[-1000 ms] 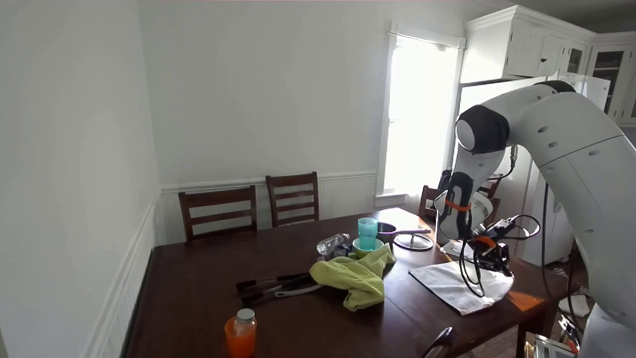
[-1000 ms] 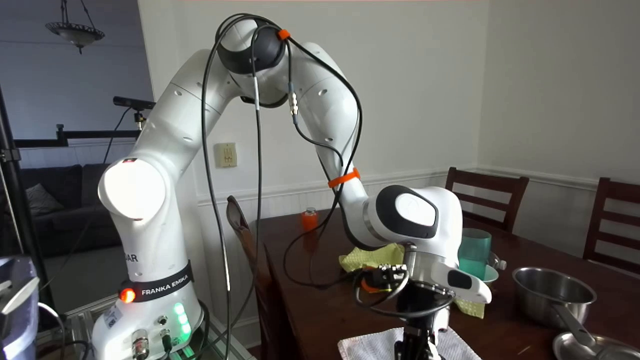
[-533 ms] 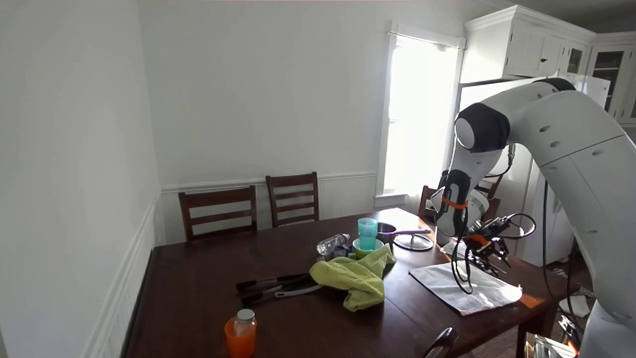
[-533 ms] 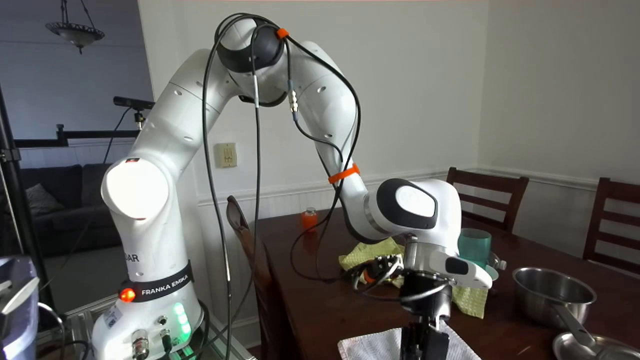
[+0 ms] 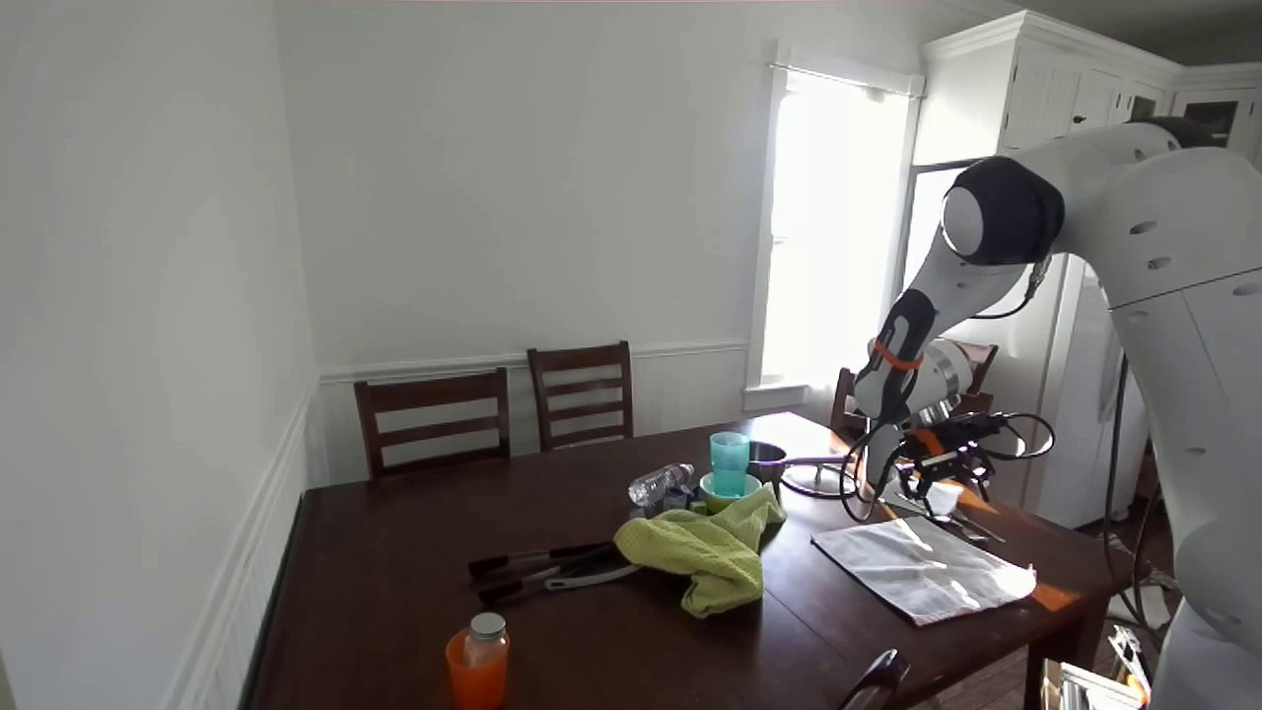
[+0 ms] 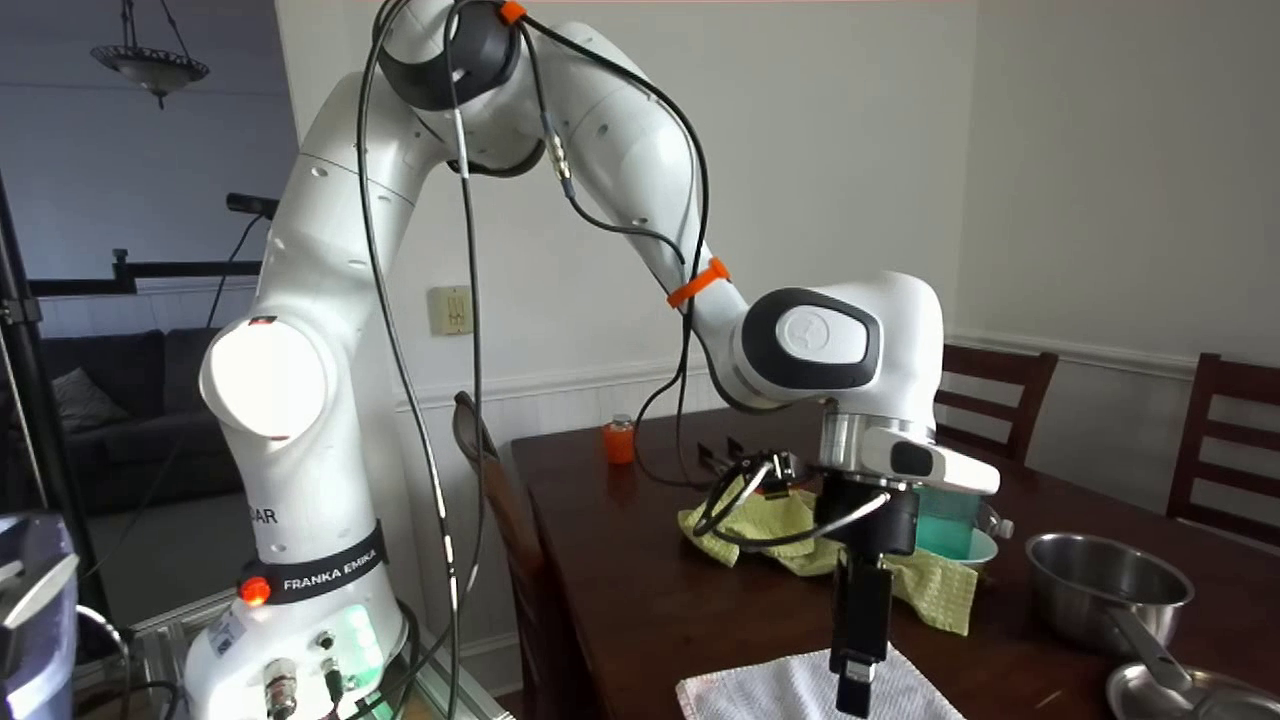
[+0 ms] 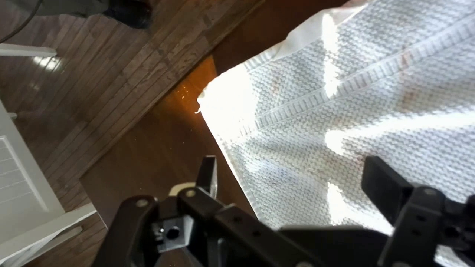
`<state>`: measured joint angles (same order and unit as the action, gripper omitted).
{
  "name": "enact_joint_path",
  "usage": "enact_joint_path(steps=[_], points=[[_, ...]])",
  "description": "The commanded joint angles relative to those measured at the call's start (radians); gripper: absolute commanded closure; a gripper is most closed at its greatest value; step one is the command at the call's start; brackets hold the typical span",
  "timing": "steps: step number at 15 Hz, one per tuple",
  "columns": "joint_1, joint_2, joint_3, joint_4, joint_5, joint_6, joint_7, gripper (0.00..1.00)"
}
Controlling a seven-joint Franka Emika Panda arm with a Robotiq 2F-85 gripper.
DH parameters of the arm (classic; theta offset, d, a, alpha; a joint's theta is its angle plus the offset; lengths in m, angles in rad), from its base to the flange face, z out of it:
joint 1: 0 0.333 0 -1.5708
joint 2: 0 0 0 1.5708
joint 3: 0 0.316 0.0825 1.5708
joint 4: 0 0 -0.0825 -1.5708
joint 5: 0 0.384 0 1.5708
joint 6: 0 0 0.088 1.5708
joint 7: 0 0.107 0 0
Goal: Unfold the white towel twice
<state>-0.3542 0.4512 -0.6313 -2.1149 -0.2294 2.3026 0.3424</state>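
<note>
The white textured towel (image 5: 917, 572) lies spread in the lower right of an exterior view, a four-sided sheet on the dark wooden dining table (image 5: 394, 611), and it takes up much of the right half of the wrist view. Its surface looks mostly flat, with shallow wrinkles, and no flap stands up anywhere that shows. The Robotiq gripper (image 7: 289, 161) has its jaws wide apart with nothing held between them; it appears raised above the cloth rather than pressed on it.

As to progress, at least one unfolding seems likely to be done, judging by the broad, flat lay. Whether the second is done cannot be settled, since the number of layers does not show. A smoother pale strip along the towel's top edge in the wrist view could be a turned hem or part of a lower layer. If a layer remains, what is left is to pinch a free edge, lift it and lay it over; if none does, only backing away is left. The yellow-green towel (image 5: 695, 552), crumpled in the lower middle of an exterior view, seems to play no part.
</note>
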Motion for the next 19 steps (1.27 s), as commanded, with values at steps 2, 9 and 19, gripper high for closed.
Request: enact_joint_path(steps=[2,9,19], points=[[-0.035,-0.098,0.016,-0.018,0.078,0.004,-0.005,0.00],[-0.041,-0.119,0.021,0.003,0.133,0.012,0.004,0.00],[-0.042,-0.116,0.025,0.003,0.134,0.012,0.004,0.00]])
